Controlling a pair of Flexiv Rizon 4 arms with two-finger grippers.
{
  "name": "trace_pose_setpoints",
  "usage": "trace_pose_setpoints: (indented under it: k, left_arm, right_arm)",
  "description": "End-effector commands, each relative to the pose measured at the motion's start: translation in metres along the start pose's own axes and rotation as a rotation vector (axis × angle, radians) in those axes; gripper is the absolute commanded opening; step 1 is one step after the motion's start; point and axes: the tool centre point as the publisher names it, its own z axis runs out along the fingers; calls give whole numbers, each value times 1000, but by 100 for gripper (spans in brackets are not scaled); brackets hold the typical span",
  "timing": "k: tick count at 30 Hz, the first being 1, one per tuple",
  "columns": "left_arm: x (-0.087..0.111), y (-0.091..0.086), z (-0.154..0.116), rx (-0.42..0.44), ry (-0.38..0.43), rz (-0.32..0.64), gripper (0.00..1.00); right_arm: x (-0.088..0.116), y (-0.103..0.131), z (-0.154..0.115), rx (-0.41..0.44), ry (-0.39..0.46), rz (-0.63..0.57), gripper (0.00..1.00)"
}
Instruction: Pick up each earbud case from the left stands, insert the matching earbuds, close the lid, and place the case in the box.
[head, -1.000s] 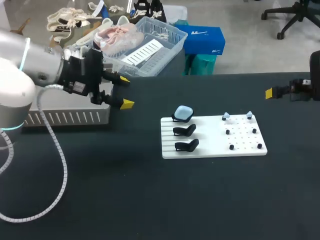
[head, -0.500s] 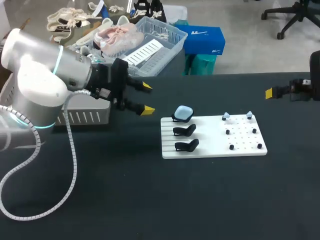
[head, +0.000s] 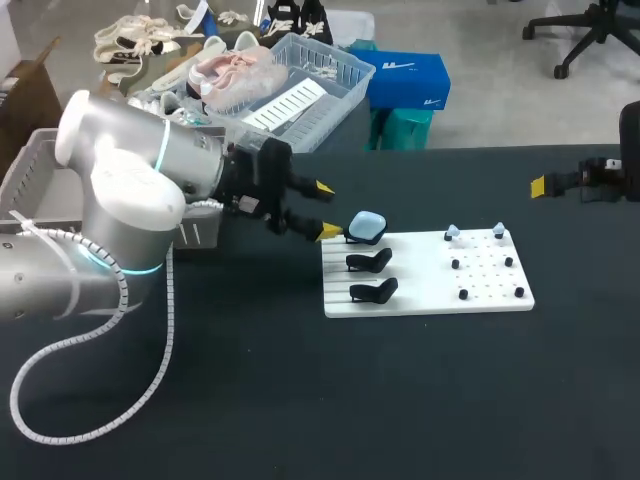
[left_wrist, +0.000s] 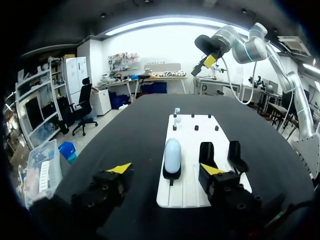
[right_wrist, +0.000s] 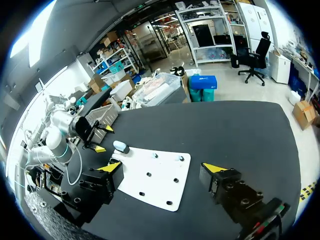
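A light blue earbud case rests on the rearmost of three black stands at the left end of a white board. The two nearer stands are empty. Two pale blue earbuds sit on pegs at the board's back right. My left gripper is open just left of the case. In the left wrist view the case lies just ahead of that gripper, between its yellow tips and touching neither. My right gripper hangs open far from the board, at the table's right edge.
A grey slotted box stands on the table's left side, mostly hidden behind my left arm. Black pegs stud the board's right half. Bare black tabletop surrounds the board in front and to the right.
My left arm has swung right across the table, bringing its open gripper from near the grey box up to the blue case. The right arm has not moved.
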Motion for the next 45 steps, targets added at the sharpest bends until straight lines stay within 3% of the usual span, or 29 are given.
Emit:
trace_pose_setpoints:
  k: [1, 3, 8, 10, 11, 15, 20, 21, 31, 45]
  left_arm:
    - [3, -3, 7, -2, -15, 2, 84]
    - [2, -4, 8, 4, -22, -2, 84]
    - [4, -8, 14, -8, -38, 0, 73]
    - [3, -10, 14, -14, -51, 4, 52]
    - [2, -11, 14, -15, -57, 7, 50]
    - [3, -13, 16, -19, -64, 11, 58]
    - [4, -14, 23, -36, -69, 30, 60]
    - [4, -14, 24, -47, -77, 48, 65]
    - [-1, -18, 34, -44, -98, 66, 47]
    - [0, -12, 48, -61, -94, 65, 45]
  right_arm:
    - [0, -2, 1, -5, 1, -2, 100]
    - [0, -2, 1, -5, 1, -2, 100]
    - [0, -2, 1, -5, 1, -2, 100]
    - [0, -2, 1, -5, 1, -2, 100]
    - [0, -2, 1, -5, 1, -2, 100]
    - [0, -2, 1, -5, 1, -2, 100]
    - [0, -2, 1, -5, 1, -2, 100]
    - [0, -2, 1, -5, 1, -2, 100]
    - [0, -2, 1, -5, 1, -2, 100]
    - [0, -2, 1, -5, 1, -2, 100]
